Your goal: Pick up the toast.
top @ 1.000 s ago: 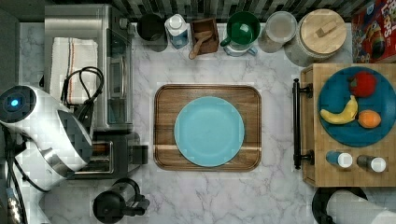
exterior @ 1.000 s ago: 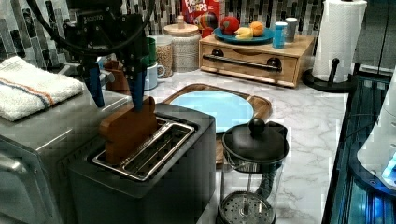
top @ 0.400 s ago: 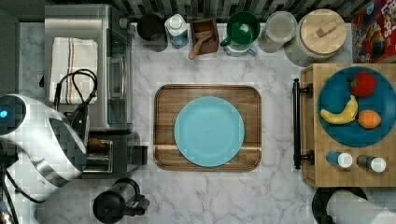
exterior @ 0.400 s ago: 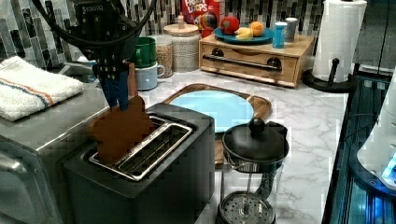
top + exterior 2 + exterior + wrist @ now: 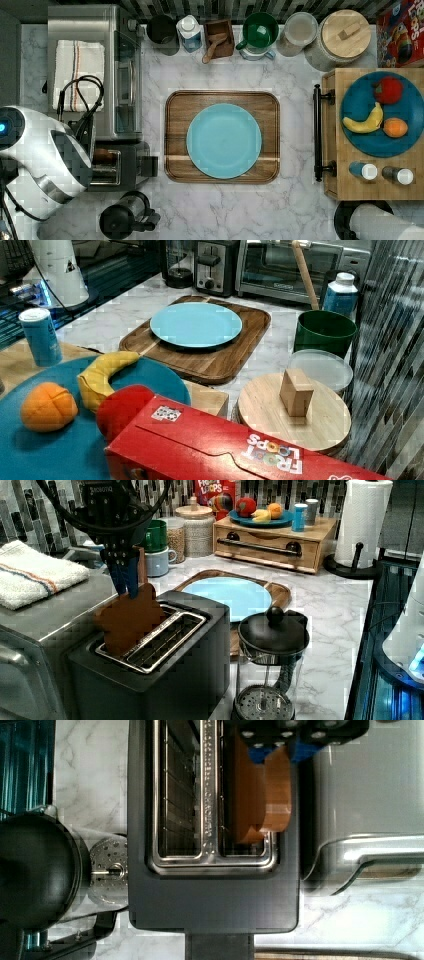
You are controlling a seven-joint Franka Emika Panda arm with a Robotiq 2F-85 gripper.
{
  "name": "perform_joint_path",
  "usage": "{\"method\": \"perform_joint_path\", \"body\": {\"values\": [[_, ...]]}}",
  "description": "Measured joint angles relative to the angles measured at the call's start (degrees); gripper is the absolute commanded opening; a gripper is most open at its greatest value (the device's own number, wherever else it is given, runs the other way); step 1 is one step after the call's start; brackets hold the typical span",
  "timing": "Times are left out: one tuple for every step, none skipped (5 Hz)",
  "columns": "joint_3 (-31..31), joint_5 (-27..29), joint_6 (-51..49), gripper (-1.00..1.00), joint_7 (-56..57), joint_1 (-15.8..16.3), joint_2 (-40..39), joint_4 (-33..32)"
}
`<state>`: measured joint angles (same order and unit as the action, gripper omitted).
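Note:
The toast (image 5: 129,620), a reddish-brown slice, stands up out of the slot of the black and silver toaster (image 5: 170,655) that lies nearest the toaster oven. My gripper (image 5: 125,580) hangs straight above it, and its blue fingers are shut at the slice's top edge. In the wrist view the toast (image 5: 260,800) sits in that slot with the gripper's shut fingers at its top edge. The toaster's other slot (image 5: 182,795) holds nothing. In the top view my white arm (image 5: 40,160) covers most of the toaster (image 5: 132,165).
A black French press (image 5: 272,640) stands right beside the toaster. The silver toaster oven (image 5: 45,615) with a folded towel (image 5: 35,572) flanks its other side. A blue plate (image 5: 223,140) lies on a wooden tray (image 5: 175,105). Mugs and jars line the back wall.
The blue fingers, apart a second ago, have closed at the top of the toast. The slice now leans more toward the toaster oven. The arm shifted slightly toward the top view's bottom.

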<state>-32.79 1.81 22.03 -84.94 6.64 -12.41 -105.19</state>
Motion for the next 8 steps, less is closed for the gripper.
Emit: {"method": "perform_joint_path", "body": {"values": [[0.0,0.45,-0.18,-1.0,0.0,-0.24,0.12,0.0],[-0.56,5.78,-0.56,-1.0,0.0,-1.62,1.04,-0.67],[-0.67,7.56,-5.64,-1.0,0.0,-2.78,2.57,-0.11],[-0.67,10.73,-8.9,-1.0,0.0,-2.93,3.99,0.62],[-1.29,11.2,-10.93,-1.0,0.11,-2.9,4.41,2.74],[-1.37,11.29,-16.09,-1.0,0.17,-3.18,4.42,6.38],[-0.56,10.3,-16.11,-1.0,0.17,-2.82,4.46,9.18],[-0.28,10.18,-15.32,-1.0,0.17,-3.11,4.97,10.24]]}}
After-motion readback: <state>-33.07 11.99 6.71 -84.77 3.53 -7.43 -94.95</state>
